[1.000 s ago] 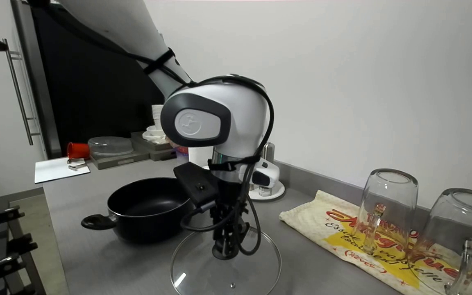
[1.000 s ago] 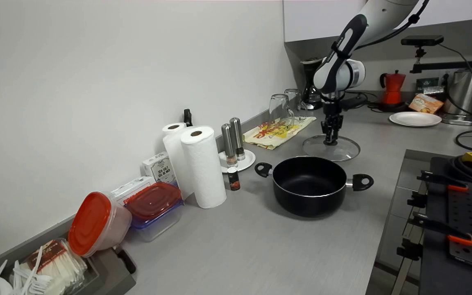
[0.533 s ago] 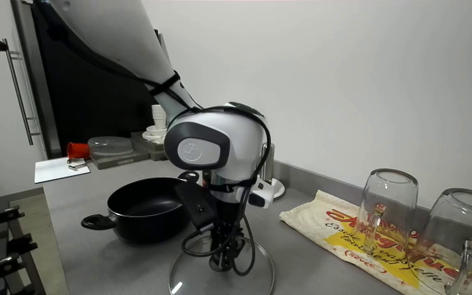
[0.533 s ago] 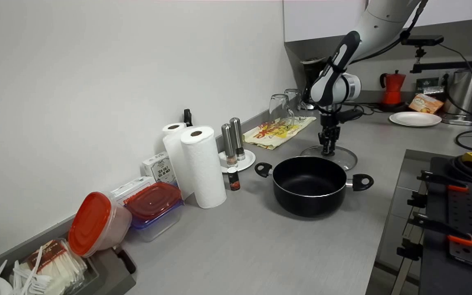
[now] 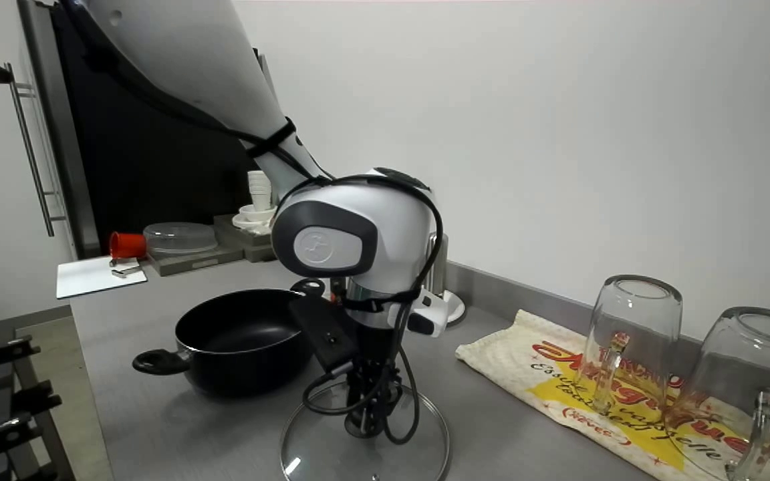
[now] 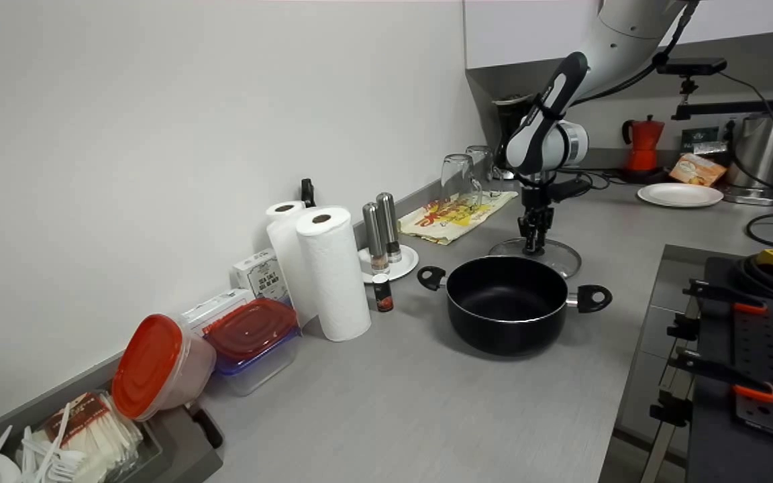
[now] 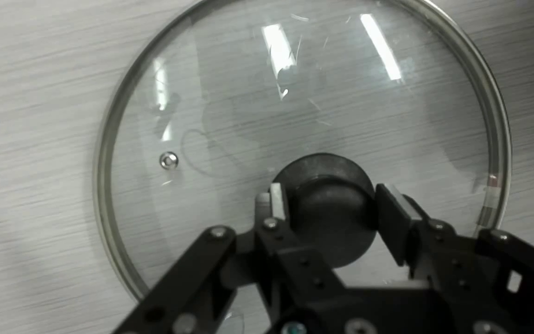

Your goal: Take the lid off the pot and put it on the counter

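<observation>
The glass lid (image 5: 331, 451) with its metal rim is level beside the black pot (image 5: 244, 371) in an exterior view. It also shows in an exterior view (image 6: 564, 260), partly hidden behind the pot (image 6: 507, 335). My gripper (image 7: 329, 204) is shut on the lid's dark knob (image 7: 332, 232), one finger on each side. The lid fills much of the wrist view (image 7: 230, 106), with the grey counter (image 7: 30, 139) seen through it. The lid is at or just above the counter (image 6: 427, 416); I cannot tell whether it touches. The pot is uncovered, its inside dark and bare.
A patterned cloth (image 5: 525, 357) with two upturned glass mugs (image 5: 632, 341) lies along the wall. Paper towel rolls (image 6: 333, 282), metal mills (image 6: 374, 235) and a small spice jar (image 6: 382, 295) stand by the wall. A white plate (image 6: 680, 194) lies farther back. The counter's front edge drops off.
My gripper and the lid have come down together towards the counter beside the pot, mostly in the first half second. They then shift only slightly. The pot has not moved.
</observation>
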Action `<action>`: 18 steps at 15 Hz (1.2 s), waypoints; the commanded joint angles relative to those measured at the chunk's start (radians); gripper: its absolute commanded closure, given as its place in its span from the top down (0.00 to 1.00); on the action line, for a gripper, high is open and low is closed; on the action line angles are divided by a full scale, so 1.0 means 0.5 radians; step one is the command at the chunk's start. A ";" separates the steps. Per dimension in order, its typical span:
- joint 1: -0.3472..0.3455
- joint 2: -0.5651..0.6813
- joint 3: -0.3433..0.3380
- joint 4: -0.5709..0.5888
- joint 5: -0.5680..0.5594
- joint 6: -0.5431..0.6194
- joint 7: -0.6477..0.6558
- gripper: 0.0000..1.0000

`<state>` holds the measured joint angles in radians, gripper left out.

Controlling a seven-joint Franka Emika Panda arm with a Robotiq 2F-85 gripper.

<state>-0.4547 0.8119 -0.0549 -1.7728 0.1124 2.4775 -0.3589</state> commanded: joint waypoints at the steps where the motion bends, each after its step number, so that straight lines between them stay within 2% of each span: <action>1: 0.001 0.005 -0.001 0.008 0.001 -0.005 -0.001 0.49; 4: 0.001 0.005 0.000 0.009 0.001 -0.005 -0.001 0.49; 5: 0.001 0.005 0.000 0.010 0.001 -0.005 -0.001 0.74; 6: -0.001 -0.017 0.003 -0.016 -0.001 -0.008 -0.012 0.76; 7: -0.005 -0.048 0.011 -0.052 0.001 -0.008 -0.028 0.82; 8: 0.001 0.004 -0.001 0.005 0.000 -0.006 -0.002 0.63; 11: 0.001 0.000 -0.001 -0.002 0.000 -0.006 -0.002 0.82; 18: 0.001 0.000 -0.001 -0.002 0.000 -0.006 -0.002 0.82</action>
<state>-0.4546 0.8101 -0.0542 -1.7773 0.1117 2.4770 -0.3596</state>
